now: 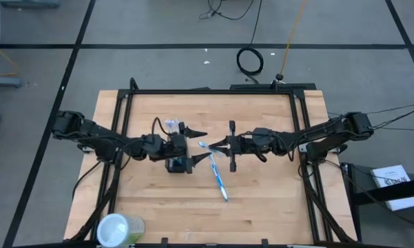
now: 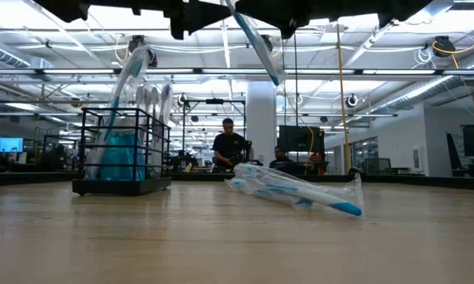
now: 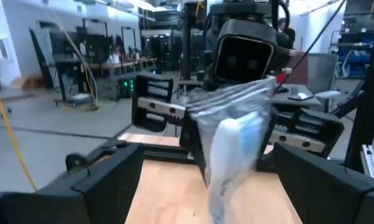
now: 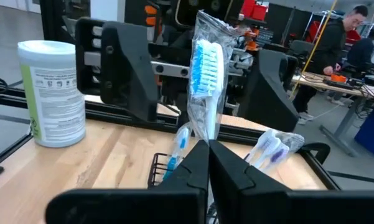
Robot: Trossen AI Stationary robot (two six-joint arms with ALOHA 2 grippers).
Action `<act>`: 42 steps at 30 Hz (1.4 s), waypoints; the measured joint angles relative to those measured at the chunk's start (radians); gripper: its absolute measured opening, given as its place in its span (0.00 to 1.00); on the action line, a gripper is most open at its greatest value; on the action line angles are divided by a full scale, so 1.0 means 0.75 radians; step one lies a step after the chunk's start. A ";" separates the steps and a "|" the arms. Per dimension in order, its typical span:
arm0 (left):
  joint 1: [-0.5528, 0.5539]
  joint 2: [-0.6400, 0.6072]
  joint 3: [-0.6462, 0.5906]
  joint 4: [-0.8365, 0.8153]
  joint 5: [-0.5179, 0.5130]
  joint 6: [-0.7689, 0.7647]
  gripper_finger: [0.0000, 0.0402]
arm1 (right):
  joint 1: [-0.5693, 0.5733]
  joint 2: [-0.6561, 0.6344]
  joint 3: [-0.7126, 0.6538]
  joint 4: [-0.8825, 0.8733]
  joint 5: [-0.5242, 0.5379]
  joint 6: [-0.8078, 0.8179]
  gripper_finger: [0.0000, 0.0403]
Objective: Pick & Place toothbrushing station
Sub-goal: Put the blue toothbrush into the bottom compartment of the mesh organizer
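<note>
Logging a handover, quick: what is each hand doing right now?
Left hand: open, holding nothing.
Right hand: shut on a wrapped toothbrush.

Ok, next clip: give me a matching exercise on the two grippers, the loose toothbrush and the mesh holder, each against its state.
Things:
1. left gripper
2. right gripper
3. loose toothbrush
4. mesh holder

States:
A. shut on a wrapped toothbrush, held up off the table
B. standing upright with toothbrushes in it
C. open wide, holding nothing
D. lying flat on the wooden table, in its clear wrapper

Pairs: 1-C, 2-A, 3-D, 4-B
</note>
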 joint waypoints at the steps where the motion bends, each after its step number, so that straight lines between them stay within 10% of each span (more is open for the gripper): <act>1: -0.004 -0.001 0.000 0.013 0.000 0.021 0.91 | 0.000 0.000 0.000 0.000 0.000 -0.005 0.00; 29: 0.017 -0.004 0.000 -0.019 0.039 -0.009 0.06 | 0.002 0.000 0.003 -0.010 -0.004 -0.001 0.00; 42: -0.249 -0.451 0.001 -0.579 -0.367 -0.046 0.04 | 0.000 -0.220 0.003 -0.418 0.113 0.052 0.30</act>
